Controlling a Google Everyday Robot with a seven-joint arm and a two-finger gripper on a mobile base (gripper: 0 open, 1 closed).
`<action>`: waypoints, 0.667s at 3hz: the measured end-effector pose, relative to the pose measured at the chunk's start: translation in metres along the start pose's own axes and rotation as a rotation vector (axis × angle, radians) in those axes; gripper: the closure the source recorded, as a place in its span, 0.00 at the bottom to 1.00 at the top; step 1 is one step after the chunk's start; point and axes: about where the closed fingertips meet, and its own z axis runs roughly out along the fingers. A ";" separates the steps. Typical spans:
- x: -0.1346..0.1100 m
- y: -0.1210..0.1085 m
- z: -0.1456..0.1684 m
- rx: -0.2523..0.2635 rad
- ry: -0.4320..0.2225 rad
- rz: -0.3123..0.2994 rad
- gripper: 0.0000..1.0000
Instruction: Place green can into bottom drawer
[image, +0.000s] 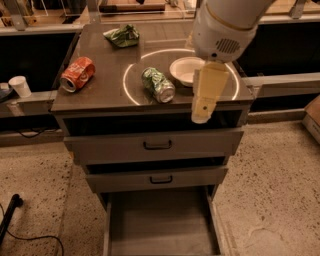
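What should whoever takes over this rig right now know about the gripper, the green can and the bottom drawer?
Gripper: hangs over the front right edge of the cabinet top, to the right of the can and apart from it.
Shiny green and silver soda can: lies on its side on the cabinet top, left of the white bowl.
Deep grey metal bottom drawer: pulled open, nothing seen inside.
Done: drawer open.
Left: grasp the can, carry it down and release it in the drawer.
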 end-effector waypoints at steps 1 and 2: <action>-0.053 -0.008 0.023 0.001 -0.033 -0.083 0.00; -0.053 -0.008 0.023 0.001 -0.033 -0.083 0.00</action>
